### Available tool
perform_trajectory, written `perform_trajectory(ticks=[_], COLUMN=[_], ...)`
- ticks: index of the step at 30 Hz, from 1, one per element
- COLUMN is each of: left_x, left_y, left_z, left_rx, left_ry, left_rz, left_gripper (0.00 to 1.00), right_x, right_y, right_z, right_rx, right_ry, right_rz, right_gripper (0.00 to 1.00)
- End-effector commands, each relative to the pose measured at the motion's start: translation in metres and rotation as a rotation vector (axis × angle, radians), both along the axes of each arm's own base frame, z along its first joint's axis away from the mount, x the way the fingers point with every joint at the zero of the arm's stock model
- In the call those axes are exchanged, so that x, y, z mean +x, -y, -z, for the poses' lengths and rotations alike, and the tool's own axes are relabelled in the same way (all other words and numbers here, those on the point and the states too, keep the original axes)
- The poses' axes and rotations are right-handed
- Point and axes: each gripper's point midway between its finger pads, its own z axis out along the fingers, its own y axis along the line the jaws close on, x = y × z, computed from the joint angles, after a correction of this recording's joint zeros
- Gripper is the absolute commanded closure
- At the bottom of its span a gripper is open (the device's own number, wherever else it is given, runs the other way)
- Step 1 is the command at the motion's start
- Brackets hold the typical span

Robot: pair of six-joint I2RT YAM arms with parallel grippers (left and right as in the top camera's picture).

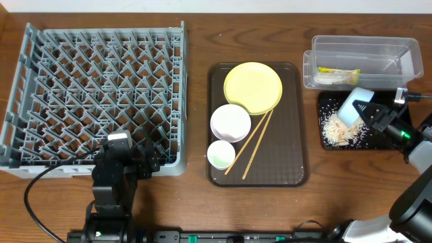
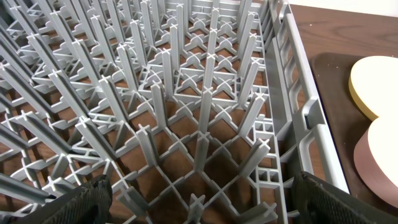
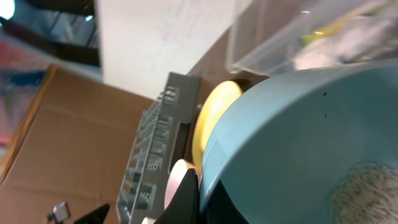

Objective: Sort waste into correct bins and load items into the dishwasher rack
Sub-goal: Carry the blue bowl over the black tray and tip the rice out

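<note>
Gripping a tilted light blue bowl [image 1: 354, 106], right jaws overhang black tray [image 1: 327, 102].

L arm [image 1: 111, 181] matte blk w/ blk cable [image 1: 30, 190]; R arm [image 1: 386, 121] blk, green LED [image 1: 406, 134].

Left arm [image 1: 111, 185] rises from its base, wrist pitched forward and down. Left gripper [image 2: 199, 205] has its jaws spread wide, with nothing between the fingers [image 2: 87, 198]. Right arm [image 1: 412, 196] reaches in from the right and is angled leftward. Right gripper [image 1: 368, 113] is pinched tight on the rim of the light blue bowl [image 1: 352, 104], which it holds tipped.
</note>
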Motion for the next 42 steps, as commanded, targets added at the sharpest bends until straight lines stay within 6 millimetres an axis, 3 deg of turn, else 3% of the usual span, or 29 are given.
perform_trajectory(ticks=[1,5,12,29,38,42], left_x=[0.001,0.001,0.001,0.001,0.001,0.001], left_y=[-0.002,-0.002,-0.002,-0.002,-0.002,-0.002], left_z=[-0.009,-0.009,-0.009,-0.009,-0.009,-0.009], left_rx=[-0.004,-0.004,-0.004,-0.004,-0.004,-0.004], left_ry=[0.021,0.021,0.021,0.021,0.021,0.021], left_rz=[-0.016,-0.016,-0.016,-0.016,-0.016,-0.016], left_gripper=[0.06,0.06,0.06,0.06,0.06,0.06], right_x=[0.003,0.008,0.017,0.009,0.0,0.001], right_y=[0.013,0.024,0.031,0.013,0.001,-0.005], right_z=[0.012,0.023,0.012,-0.013,-0.047,-0.046], right_rx=[0.013,0.06,0.169,0.433,0.253,0.179], right_ry=[-0.094,-0.226,-0.271,-0.368,-0.042,0.038], right_rz=[0.079,0.173,0.225,0.116,-0.087,-0.113], right_gripper=[0.99,0.99,0.99,0.99,0.99,0.99])
